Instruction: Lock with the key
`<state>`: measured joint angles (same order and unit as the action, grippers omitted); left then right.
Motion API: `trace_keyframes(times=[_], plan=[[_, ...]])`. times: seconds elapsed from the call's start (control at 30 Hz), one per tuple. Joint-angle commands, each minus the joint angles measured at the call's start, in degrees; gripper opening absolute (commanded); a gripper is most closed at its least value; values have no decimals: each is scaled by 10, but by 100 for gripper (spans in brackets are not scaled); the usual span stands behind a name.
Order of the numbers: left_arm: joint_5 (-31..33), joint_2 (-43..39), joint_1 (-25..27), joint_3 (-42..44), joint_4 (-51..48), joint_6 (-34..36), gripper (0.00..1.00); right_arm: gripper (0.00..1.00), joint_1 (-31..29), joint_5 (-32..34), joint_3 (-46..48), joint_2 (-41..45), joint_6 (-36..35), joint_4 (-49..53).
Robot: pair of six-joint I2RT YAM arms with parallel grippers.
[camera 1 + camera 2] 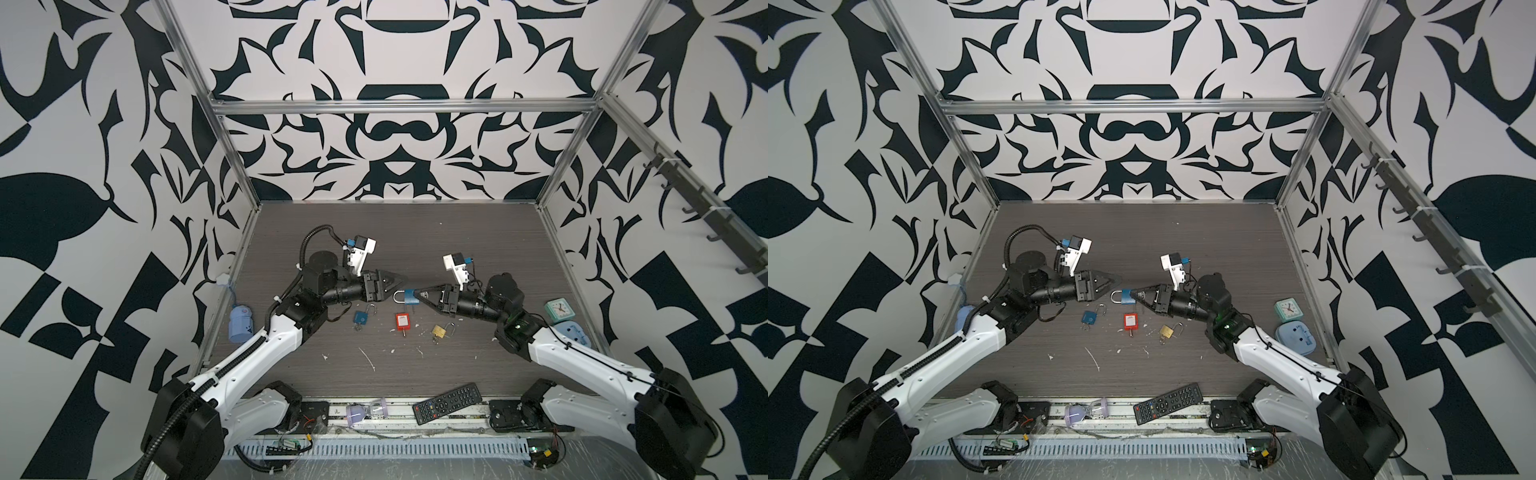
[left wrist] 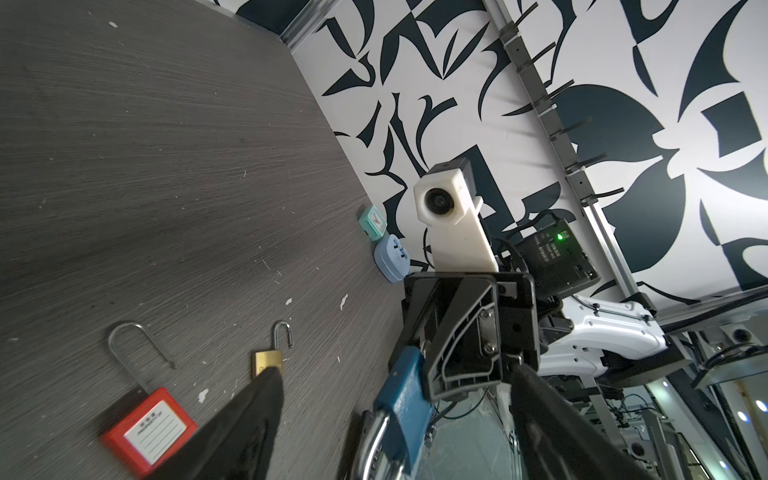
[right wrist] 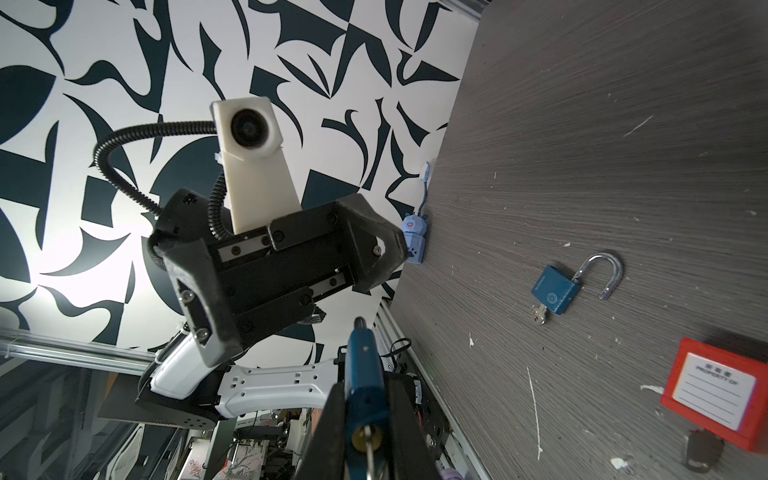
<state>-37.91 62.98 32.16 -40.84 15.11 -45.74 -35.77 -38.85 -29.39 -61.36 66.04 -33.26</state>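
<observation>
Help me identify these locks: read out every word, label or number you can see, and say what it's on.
"PROPERTY OF:" – white label on the red rectangular plastic padlock; the characters above it are too blurred.
Small blue metal padlock lying open: stamped lettering, too small to read.
Black remote control and mint square clock: markings too small.

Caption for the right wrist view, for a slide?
Right pincer holds blue padlock, key in its keyhole, facing the open left pincer.
</observation>
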Motion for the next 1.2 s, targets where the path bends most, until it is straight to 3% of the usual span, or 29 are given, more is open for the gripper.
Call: trace_keyframes(times=[0.0, 0.4, 0.93, 1.17], plan=[[-23, 9, -1, 16, 49, -27, 86, 0, -1, -7, -13, 13, 2, -44], [-84, 50, 3, 22, 145, -96, 54, 0, 8, 8, -25, 11, -3, -53], [-103, 85, 20, 27, 191, -127, 50, 0, 25, 6, -38, 29, -6, -53], [-106, 96, 36, 21, 213, -135, 40, 0, 28, 9, -39, 26, -11, -52]])
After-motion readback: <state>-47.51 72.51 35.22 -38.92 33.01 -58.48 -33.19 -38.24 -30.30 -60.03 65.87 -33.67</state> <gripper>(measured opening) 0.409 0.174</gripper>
